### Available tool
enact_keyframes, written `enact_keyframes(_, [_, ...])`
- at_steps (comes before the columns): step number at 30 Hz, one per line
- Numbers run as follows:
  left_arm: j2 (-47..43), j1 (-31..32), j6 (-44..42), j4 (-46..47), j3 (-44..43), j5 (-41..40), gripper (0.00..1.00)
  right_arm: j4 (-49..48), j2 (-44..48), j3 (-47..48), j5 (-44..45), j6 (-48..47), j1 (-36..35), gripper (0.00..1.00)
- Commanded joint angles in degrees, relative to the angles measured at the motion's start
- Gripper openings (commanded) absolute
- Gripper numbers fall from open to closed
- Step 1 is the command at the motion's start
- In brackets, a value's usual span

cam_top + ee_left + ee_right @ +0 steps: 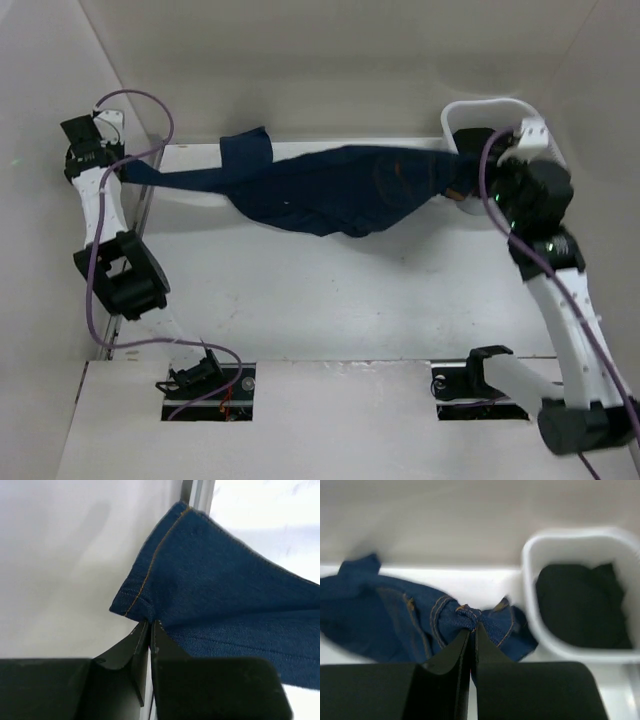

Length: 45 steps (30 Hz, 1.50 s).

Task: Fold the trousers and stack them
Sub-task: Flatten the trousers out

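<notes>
1. Here the trousers (pixel 330 190) are strung between the two end effectors along the far edge of the table (pixel 330 310), running from its far left corner to its far right corner.
2. Their middle sags low and bulky toward the table; I cannot tell whether it rests there.
3. Left of the middle, one part of the denim folds back toward the far edge.
4. The left end effector (pixel 128 172) sits at the far left corner, with the trousers stretching away from it toward the right.
5. In the left wrist view, the left end effector (pixel 149 624) has its fingers pinched tight on the corner of a leg hem edged with tan stitching.
6. The right end effector (pixel 463 190) sits near the far right corner, at the other end of the trousers.
7. In the right wrist view, the right end effector (pixel 472 626) is clamped narrow on a bunched fold of denim with tan seams, and the rest of the cloth spreads away to the left.
8. A white basket (pixel 495 108) stands at the far right corner, just beyond the right end effector.
9. The basket (pixel 532 595) holds a dark cloth (pixel 580 605), and the gripped fold lies just beside its wall.
</notes>
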<state>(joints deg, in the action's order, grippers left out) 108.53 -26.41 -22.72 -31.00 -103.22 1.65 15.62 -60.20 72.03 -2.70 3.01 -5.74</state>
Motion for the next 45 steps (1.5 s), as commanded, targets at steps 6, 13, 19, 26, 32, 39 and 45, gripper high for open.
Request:
enact_keyframes(6, [-15.6,-6.9,-7.8,-1.9,27.2,-2.6,0.00,11.4,27.7,-30.4,12.5,23.7,-3.7,0.03])
enact_keyframes(13, [-21.2,-10.4,-13.2,4.5,44.4,-5.3,0.00,23.0,30.5,-34.0,18.2,29.7,-3.4,0.04])
enact_keyframes(19, [-24.9,-15.5,-16.2,4.4,46.1,-5.3,0.00,27.6,30.3,-29.1,27.7,24.5,1.5,0.03])
enact_keyframes(26, [-27.2,-19.4,-22.4,5.3,50.0,-5.8,0.00,33.0,33.5,-27.6,28.8,24.0,5.5,0.14])
enact_keyframes(32, [-28.8,-19.7,-26.0,6.0,53.4,-4.6,0.00,39.2,39.8,-22.5,32.7,24.1,10.1,0.57])
enact_keyframes(39, [-30.0,-19.5,-29.7,8.9,56.6,-4.6,0.00,30.1,44.7,-15.5,29.8,22.9,12.2,0.55])
enact_keyframes(45, [-28.7,-19.9,-29.7,9.9,56.8,-4.5,0.00,13.5,24.0,-23.2,6.8,29.3,1.4,0.39])
